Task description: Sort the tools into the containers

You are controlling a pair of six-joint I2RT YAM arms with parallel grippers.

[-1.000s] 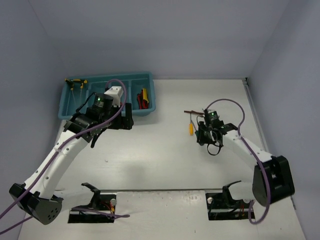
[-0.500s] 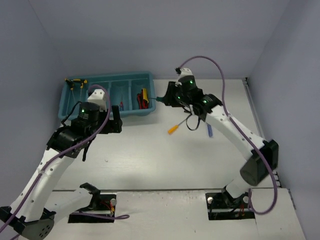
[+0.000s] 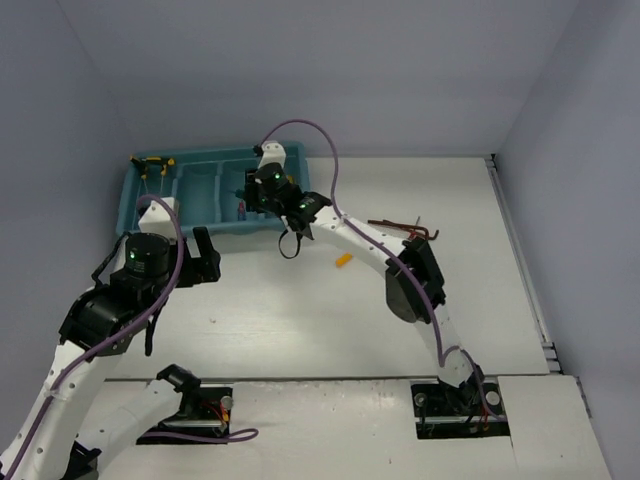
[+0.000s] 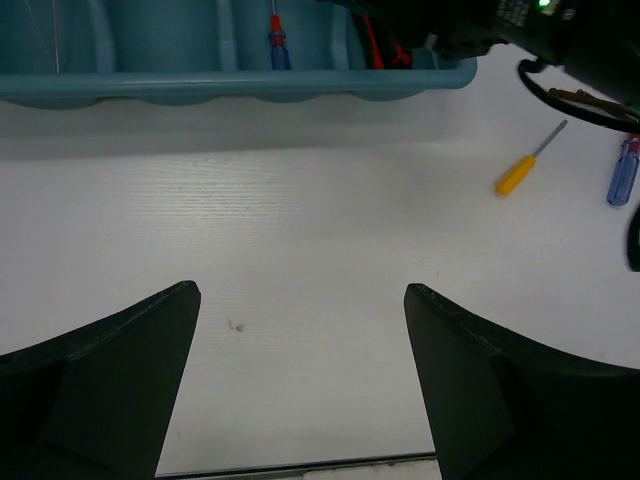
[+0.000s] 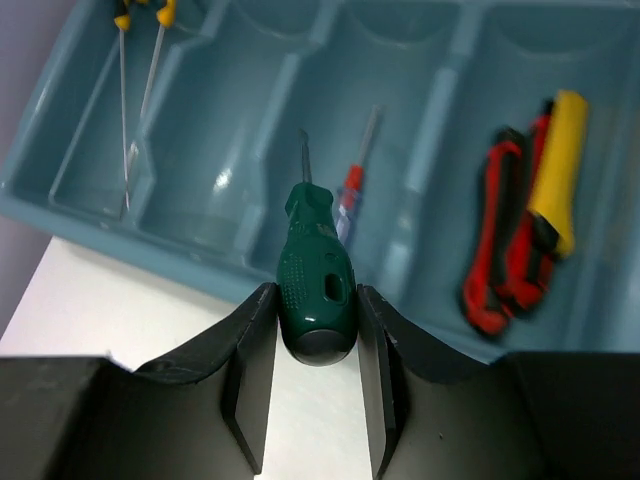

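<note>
A green-handled screwdriver (image 5: pixel 318 270) is clamped by the right gripper (image 5: pixel 316 298). The two fingers are pressed against the sides of the handle, and the thin shaft points away from the wrist. The tool is held above the teal tray (image 5: pixel 60 190). Its tip is seen over the third compartment from the left, close to the divider with the second. Whether it touches the tray cannot be told. The left gripper (image 4: pixel 300 295) is spread wide with nothing between its fingers, above the bare table (image 4: pixel 300 230) on the near side of the tray's wall.

The tray's contents are laid out in the right wrist view. Two thin yellow-handled tools (image 5: pixel 121 20) are seen in the leftmost compartment and a small red-and-blue screwdriver (image 5: pixel 352 195) in the third. Red-handled pliers (image 5: pixel 500 270) lie beside a yellow-handled tool (image 5: pixel 557 165) in the rightmost.

In the left wrist view a yellow-handled screwdriver (image 4: pixel 520 172) and a blue-handled screwdriver (image 4: pixel 622 172) are shown lying on the table, apart from each other and outside the tray. In the top view the blue one cannot be made out. A dark L-shaped hex key (image 3: pixel 425 233) is shown plainly there, lying on the table well to the right of the tray.
</note>
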